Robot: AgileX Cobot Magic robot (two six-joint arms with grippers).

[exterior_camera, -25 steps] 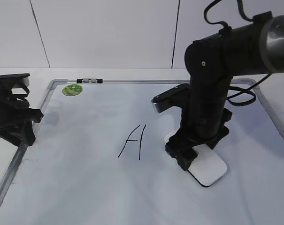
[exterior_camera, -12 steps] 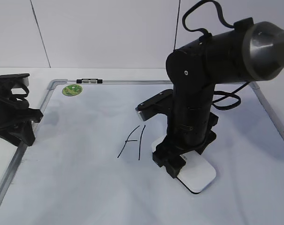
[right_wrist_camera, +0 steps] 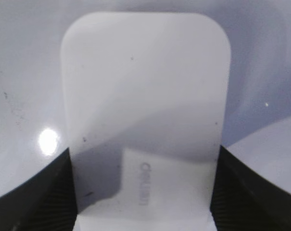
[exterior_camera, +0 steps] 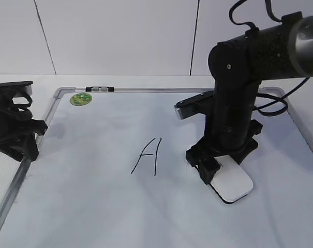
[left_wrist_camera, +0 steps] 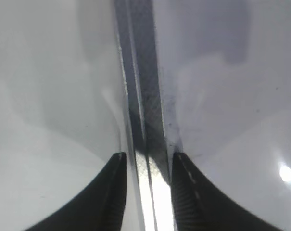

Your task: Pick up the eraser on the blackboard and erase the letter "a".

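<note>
The right gripper (right_wrist_camera: 144,192) clamps the eraser (exterior_camera: 229,184) flat on the blackboard (exterior_camera: 63,92) (right of the "A" (exterior_camera: 147,155)); drifting left risks smearing that capital.

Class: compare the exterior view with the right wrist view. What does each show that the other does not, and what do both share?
Only the exterior view shows the capital "A", the green sticker, the frame and the left pincer. Only the right wrist view shows faint lettering on the eraser. Both show the right pincer gripping the eraser on the blackboard.
</note>
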